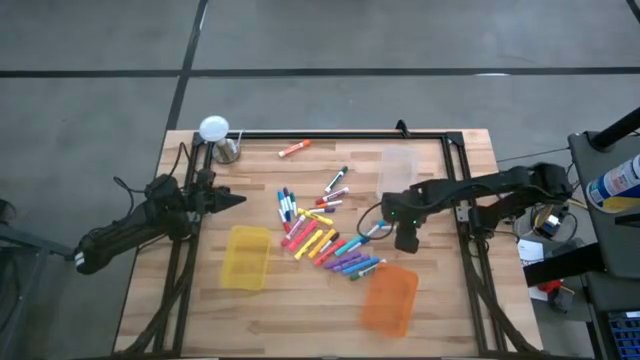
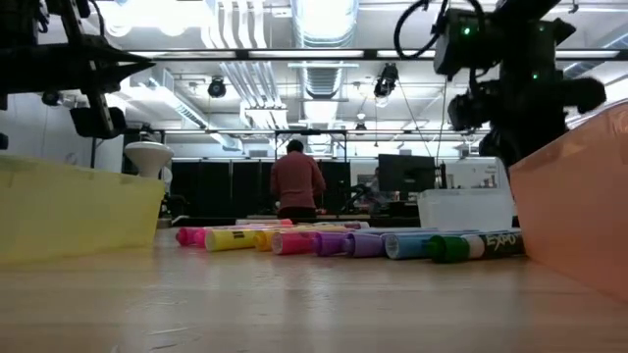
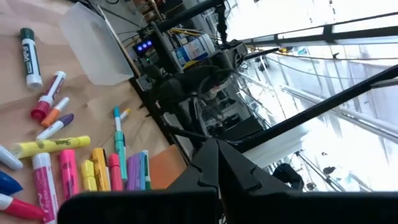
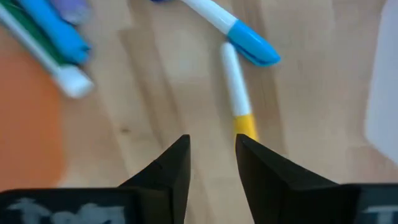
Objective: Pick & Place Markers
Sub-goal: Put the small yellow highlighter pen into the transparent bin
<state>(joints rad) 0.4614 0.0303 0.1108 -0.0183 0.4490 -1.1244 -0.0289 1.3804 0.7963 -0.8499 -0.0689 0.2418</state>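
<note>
Top-down view with wrist insets. The markers (image 1: 322, 237) are lying scattered mid-table (image 1: 300, 320), flanked by a yellow bin (image 1: 247, 257), an orange bin (image 1: 389, 299) and a clear bin (image 1: 398, 166). The right gripper (image 4: 211, 149) is hovering just above a white-and-yellow marker (image 4: 237, 93) beside a blue-capped marker (image 4: 239, 34), its jaws standing narrowly apart and apparently holding nothing. The left gripper (image 1: 238, 199) is waiting at the table's left side, jaws closed and empty. A person (image 2: 296, 181) is standing in the room beyond.
</note>
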